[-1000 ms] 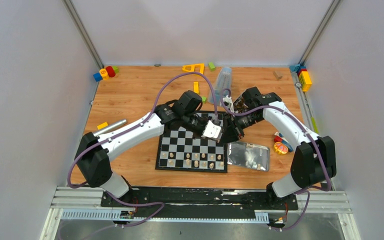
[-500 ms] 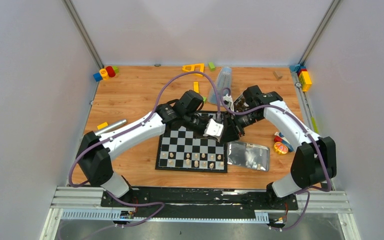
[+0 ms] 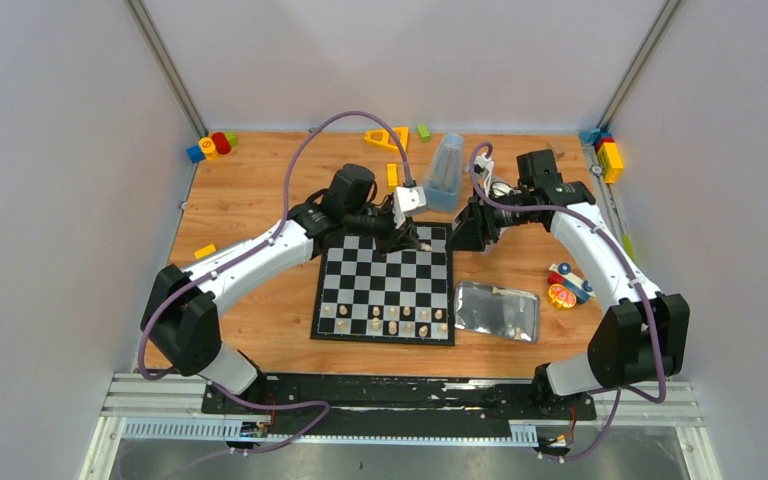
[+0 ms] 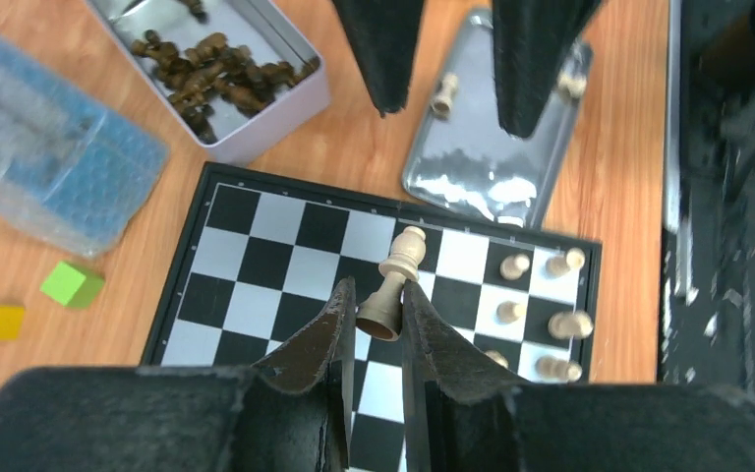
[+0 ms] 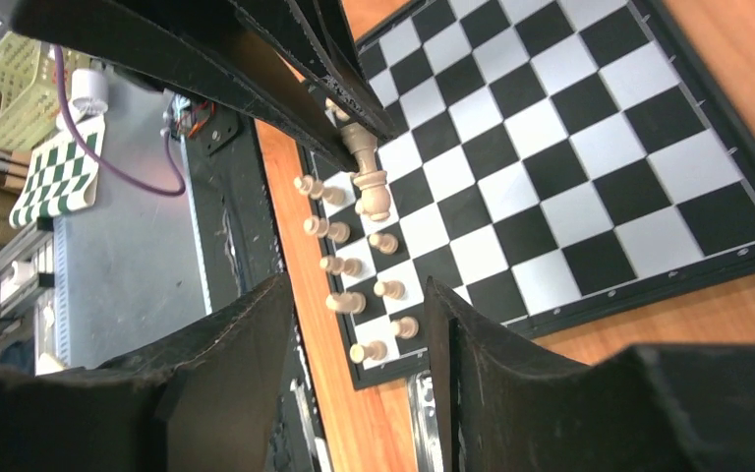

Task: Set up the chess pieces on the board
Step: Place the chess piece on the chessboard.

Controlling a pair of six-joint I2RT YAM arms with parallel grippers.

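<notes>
The checkered board [image 3: 360, 282] lies at the table's middle, with several cream chess pieces [image 3: 390, 320] on its two near rows. My left gripper [image 3: 401, 238] hovers over the board's far edge, shut on a cream chess piece [image 4: 393, 285] that it holds by the base, tilted; the piece also shows in the right wrist view [image 5: 369, 182]. My right gripper [image 3: 466, 232] is open and empty just past the board's far right corner, facing the left one. Its fingers [image 4: 385, 49] show in the left wrist view. The board [image 5: 570, 138] fills the upper right of the right wrist view.
A metal tin [image 4: 285, 103] holding dark pieces sits by the board's far corner, next to a clear plastic bag [image 3: 445, 165]. The tin's lid [image 3: 497, 311] lies right of the board, with a cream piece [image 4: 442, 95] on it. Coloured blocks [image 3: 210, 145] lie along the table's far edge.
Both grippers have drawn back from the board's right middle toward its far edge. The right arm swung toward the table's far edge and a little to the right. The left gripper still holds its piece.
</notes>
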